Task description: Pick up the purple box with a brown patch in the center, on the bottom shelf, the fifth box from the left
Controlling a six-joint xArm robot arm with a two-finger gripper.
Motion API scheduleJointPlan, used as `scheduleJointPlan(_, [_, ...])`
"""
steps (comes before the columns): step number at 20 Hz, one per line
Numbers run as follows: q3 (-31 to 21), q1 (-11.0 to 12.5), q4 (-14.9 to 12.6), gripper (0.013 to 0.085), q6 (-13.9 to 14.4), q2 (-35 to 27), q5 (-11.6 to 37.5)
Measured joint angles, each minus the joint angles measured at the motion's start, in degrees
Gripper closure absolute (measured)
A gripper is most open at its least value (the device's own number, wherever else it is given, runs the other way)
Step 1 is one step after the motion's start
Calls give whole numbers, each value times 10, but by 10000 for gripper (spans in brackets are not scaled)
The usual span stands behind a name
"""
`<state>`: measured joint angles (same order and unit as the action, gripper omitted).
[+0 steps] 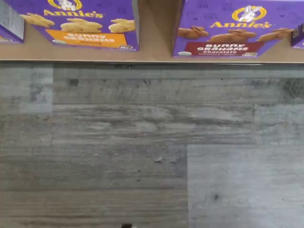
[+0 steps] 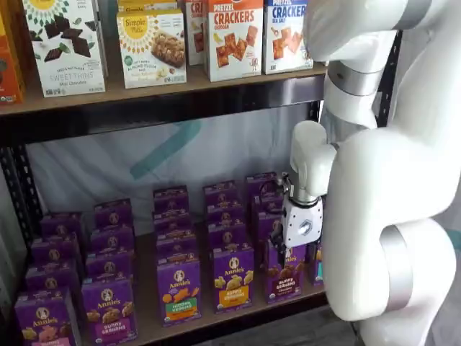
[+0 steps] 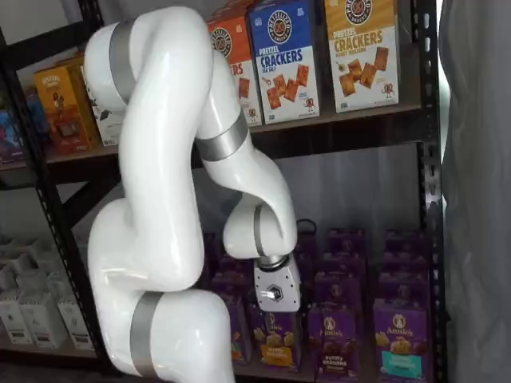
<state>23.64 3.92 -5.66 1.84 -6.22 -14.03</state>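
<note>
The purple box [image 1: 232, 28] with a brown bunny patch and a dark band stands upright at the front edge of the bottom shelf [image 1: 156, 53] in the wrist view. Both shelf views show it in the front row [image 2: 283, 280] [image 3: 334, 348]. My gripper [image 2: 298, 249] [image 3: 276, 308] hangs in front of the shelf, its white body just above that box's top in one shelf view and slightly to its left in the other. The fingers hold nothing. Every carton stands on the board.
A purple carton with an orange band [image 1: 90, 23] [image 2: 232, 280] stands left of the target, with a gap between them. A teal-banded one [image 3: 399, 353] stands to its right. Cracker boxes [image 2: 234, 36] fill the upper shelf. Grey plank floor [image 1: 142, 142] lies below. A black post [image 3: 427, 199] stands at the right.
</note>
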Motion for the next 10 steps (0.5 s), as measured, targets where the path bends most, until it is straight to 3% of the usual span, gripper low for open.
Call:
scheduleJointPlan(6, [36, 1, 5, 130, -6, -68, 35])
scheduleJointPlan(10, [62, -2, 50, 130, -48, -107, 47])
